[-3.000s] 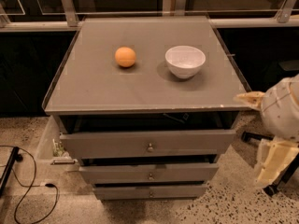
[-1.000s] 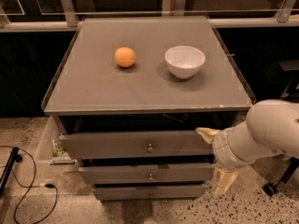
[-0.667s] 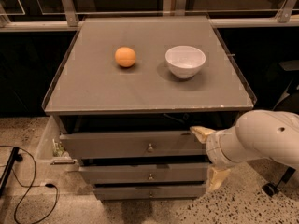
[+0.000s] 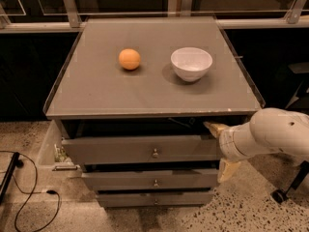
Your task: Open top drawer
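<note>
The top drawer (image 4: 120, 150) is the widest grey front, just under the cabinet top, with a small round metal knob (image 4: 155, 153) at its centre. It stands slightly out, with a dark gap above it. My gripper (image 4: 220, 149) is at the right end of this drawer front, right of the knob. It is open: one yellowish fingertip (image 4: 213, 128) sits at the drawer's upper right corner and the other (image 4: 228, 170) lies below, beside the middle drawer. The white arm (image 4: 275, 133) comes in from the right.
Two narrower drawers, the middle one (image 4: 149, 180) and the bottom one (image 4: 154, 197), sit below. On the cabinet top (image 4: 96, 93) are an orange (image 4: 129, 59) and a white bowl (image 4: 191, 63). A black cable (image 4: 29, 197) lies on the floor at left. A side compartment (image 4: 53, 151) hangs open at left.
My arm has swung in from the far right and moved left, bringing the gripper up to the right end of the top drawer front. The drawer has not visibly moved.
</note>
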